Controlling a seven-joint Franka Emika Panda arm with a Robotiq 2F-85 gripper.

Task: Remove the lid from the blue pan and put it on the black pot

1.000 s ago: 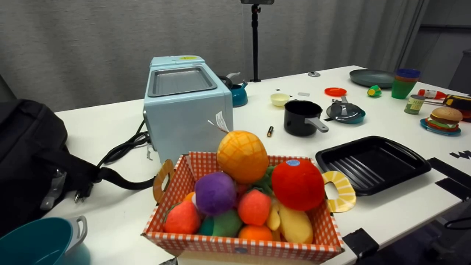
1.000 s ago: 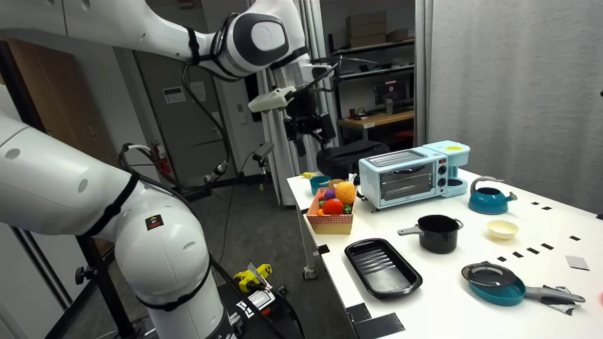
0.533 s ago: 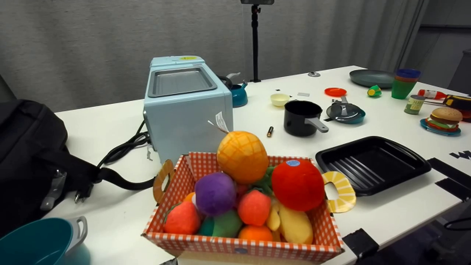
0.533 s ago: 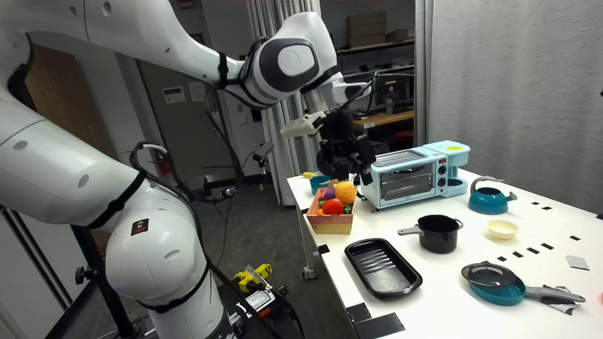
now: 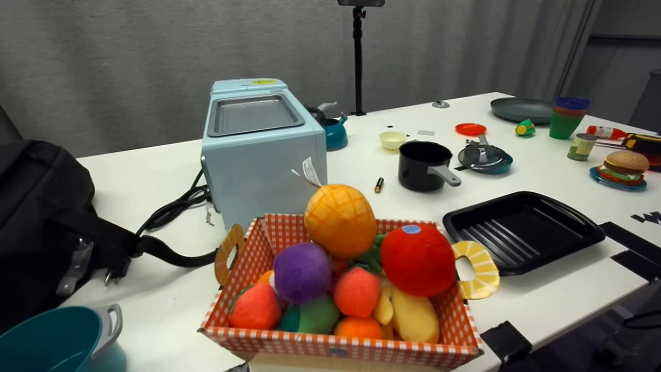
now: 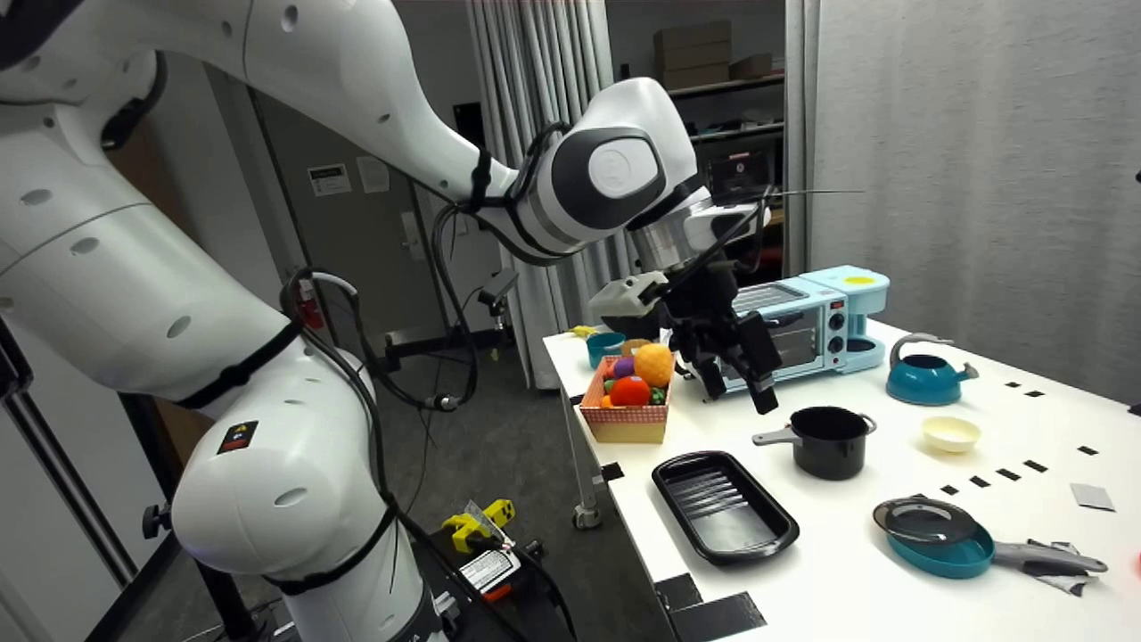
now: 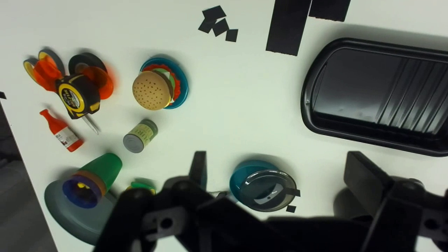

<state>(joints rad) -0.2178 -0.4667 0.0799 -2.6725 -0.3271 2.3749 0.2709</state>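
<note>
A lab is suggested by the robot arm (image 6: 178, 303), the black stand (image 5: 357, 67) and the white table (image 6: 847, 606) marked with black tape (image 6: 718, 617). Between grey curtains (image 6: 972, 169), brown boxes (image 6: 693, 46) are stacked on shelves (image 6: 740, 86).

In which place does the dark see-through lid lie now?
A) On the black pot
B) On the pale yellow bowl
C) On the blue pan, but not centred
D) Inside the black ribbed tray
C: in an exterior view the lid lies off-centre on the blue pan, leaving part of it uncovered, while the black pot has an open top.
</note>
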